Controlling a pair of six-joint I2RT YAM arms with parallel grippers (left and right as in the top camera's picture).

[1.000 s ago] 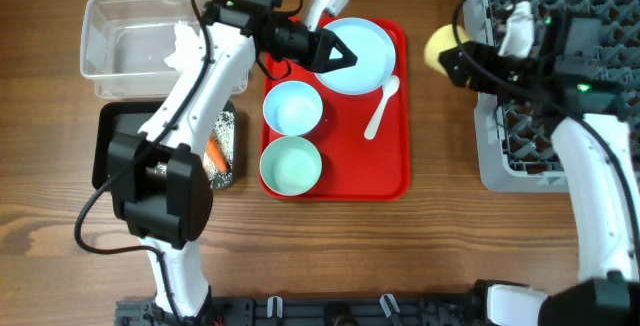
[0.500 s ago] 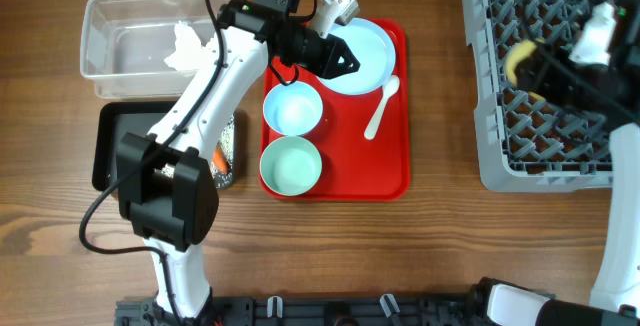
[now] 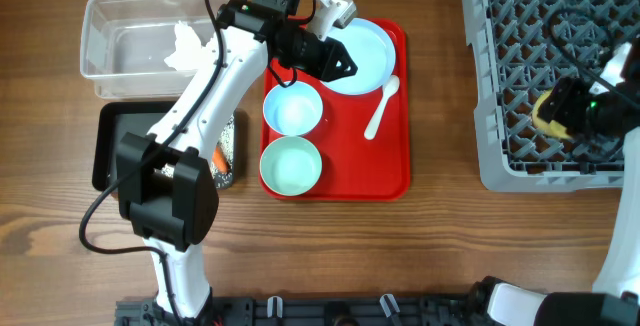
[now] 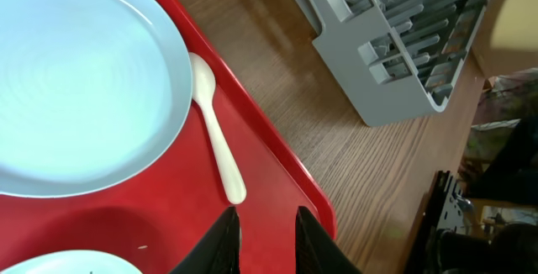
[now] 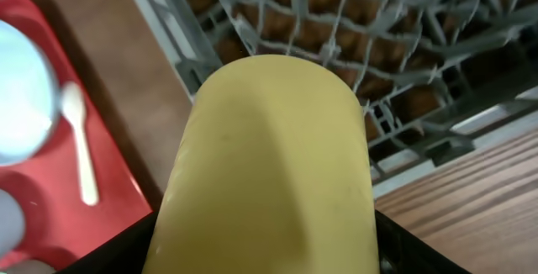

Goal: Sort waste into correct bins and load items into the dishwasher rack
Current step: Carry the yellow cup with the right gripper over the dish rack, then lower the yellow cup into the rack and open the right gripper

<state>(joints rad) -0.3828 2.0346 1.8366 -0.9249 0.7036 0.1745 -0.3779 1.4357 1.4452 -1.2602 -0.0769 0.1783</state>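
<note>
Well above the red tray (image 4: pixel 277 181), my left gripper (image 4: pixel 267 223) stands open by a narrow gap with nothing in it, just past the handle end of the white spoon (image 4: pixel 217 139) and beside the light blue plate (image 4: pixel 76 81). From above it (image 3: pixel 345 64) hangs over the plate (image 3: pixel 365 51). My right gripper (image 3: pixel 560 111) is shut on the yellow cup (image 3: pixel 545 114) over the near left part of the dishwasher rack (image 3: pixel 520 56). The cup (image 5: pixel 269 165) fills the right wrist view, with rack pegs (image 5: pixel 353 22) behind it.
A pale blue bowl (image 3: pixel 292 108) and a mint bowl (image 3: pixel 291 165) sit on the red tray (image 3: pixel 390 166). The clear tub (image 3: pixel 130 51) holds a white tissue (image 3: pixel 185 44). The black tray (image 3: pixel 110 146) holds a carrot (image 3: pixel 217 156) and rice grains (image 3: pixel 228 131).
My right arm carried the yellow cup from the rack's left edge in over its near left part. The left gripper stayed nearly in place over the plate.
</note>
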